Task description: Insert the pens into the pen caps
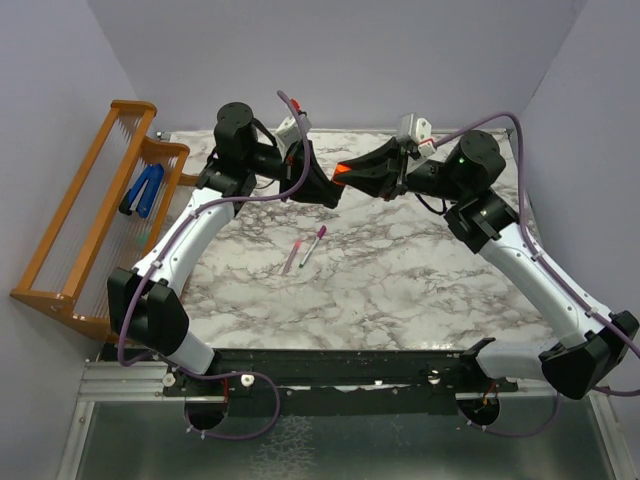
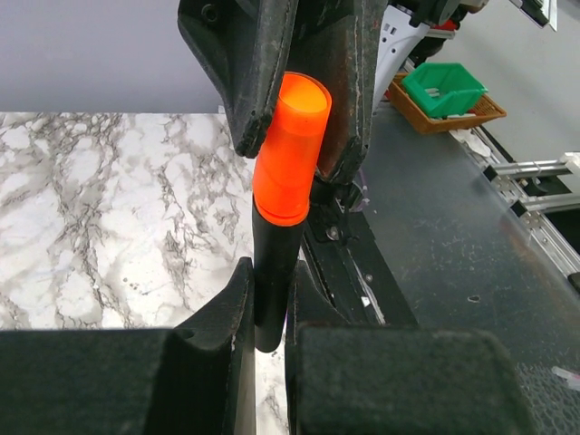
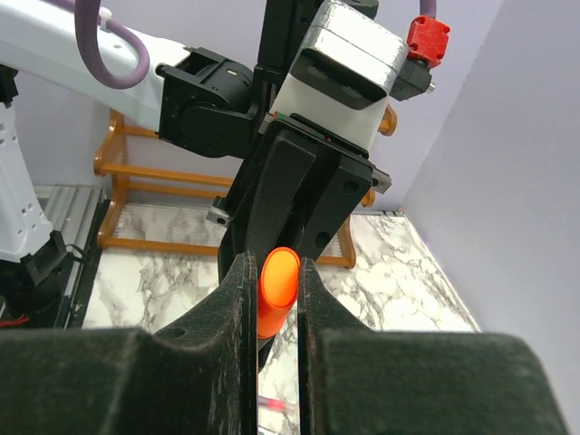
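In the left wrist view my left gripper (image 2: 269,272) is shut on the black marker (image 2: 275,272), held above the marble table (image 1: 400,270). The bright orange cap (image 2: 290,145) sits over the marker's tip. My right gripper (image 3: 273,272) is shut on that orange cap (image 3: 276,290), facing the left gripper. In the top view both grippers meet at the back middle, left gripper (image 1: 327,186) and right gripper (image 1: 358,172), with the orange cap (image 1: 341,171) between them. The dull pink pen (image 1: 290,259) and the white-grey pen (image 1: 311,247), magenta at its far end, lie side by side below.
A wooden rack (image 1: 85,220) stands along the table's left edge with the blue clip-shaped object (image 1: 143,190) in it. In the left wrist view a green bin (image 2: 444,86) sits in an orange basket beyond the table.
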